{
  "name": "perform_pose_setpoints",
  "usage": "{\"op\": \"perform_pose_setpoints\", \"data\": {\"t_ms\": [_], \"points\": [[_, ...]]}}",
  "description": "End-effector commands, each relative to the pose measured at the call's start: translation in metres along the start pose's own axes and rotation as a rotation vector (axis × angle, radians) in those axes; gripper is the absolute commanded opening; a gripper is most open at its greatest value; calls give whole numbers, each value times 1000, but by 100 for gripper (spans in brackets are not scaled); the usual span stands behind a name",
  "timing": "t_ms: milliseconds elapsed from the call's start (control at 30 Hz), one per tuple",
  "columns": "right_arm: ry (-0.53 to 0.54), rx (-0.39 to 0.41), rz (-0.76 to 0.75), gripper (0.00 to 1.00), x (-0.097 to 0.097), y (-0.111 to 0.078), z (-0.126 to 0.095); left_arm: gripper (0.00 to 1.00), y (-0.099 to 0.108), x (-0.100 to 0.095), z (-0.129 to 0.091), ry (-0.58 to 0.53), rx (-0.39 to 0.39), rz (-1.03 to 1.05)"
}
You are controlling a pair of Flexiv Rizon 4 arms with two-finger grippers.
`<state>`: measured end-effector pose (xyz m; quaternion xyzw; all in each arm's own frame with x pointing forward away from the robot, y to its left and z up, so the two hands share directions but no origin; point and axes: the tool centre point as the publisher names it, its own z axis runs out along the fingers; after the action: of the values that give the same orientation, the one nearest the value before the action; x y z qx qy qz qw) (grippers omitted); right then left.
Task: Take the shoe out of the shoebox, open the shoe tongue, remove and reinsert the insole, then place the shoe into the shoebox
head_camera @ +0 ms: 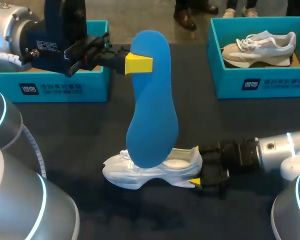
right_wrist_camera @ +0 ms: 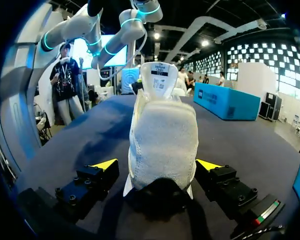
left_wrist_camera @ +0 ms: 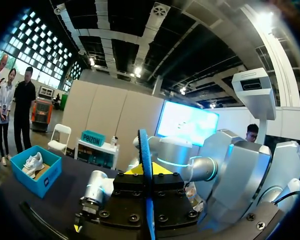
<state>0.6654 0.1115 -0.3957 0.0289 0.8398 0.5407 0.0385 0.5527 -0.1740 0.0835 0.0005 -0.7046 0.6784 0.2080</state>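
Left claw [head_camera: 139,64] pinches insole [head_camera: 152,100] upright, toe end hanging below it over shoe [head_camera: 150,170]. Right claw [head_camera: 195,166] is wide, straddling the heel.

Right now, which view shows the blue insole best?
The head view: the whole blue insole faces the camera, pinched near its upper end by the left gripper, with its lower end at the white shoe. The left wrist view shows it only edge-on; the right wrist view doesn't show it.
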Motion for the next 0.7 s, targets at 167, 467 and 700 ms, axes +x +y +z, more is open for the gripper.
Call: {"op": "perform_pose_setpoints", "data": {"t_ms": [167, 467, 700], "points": [[36, 334, 29, 100, -1, 27, -25, 0, -1, -1, 1, 2, -3, -1], [47, 573, 1, 100, -1, 48, -27, 0, -1, -1, 1, 2, -3, -1], [3, 764, 7, 100, 2, 53, -26, 0, -1, -1, 1, 2, -3, -1]]}}
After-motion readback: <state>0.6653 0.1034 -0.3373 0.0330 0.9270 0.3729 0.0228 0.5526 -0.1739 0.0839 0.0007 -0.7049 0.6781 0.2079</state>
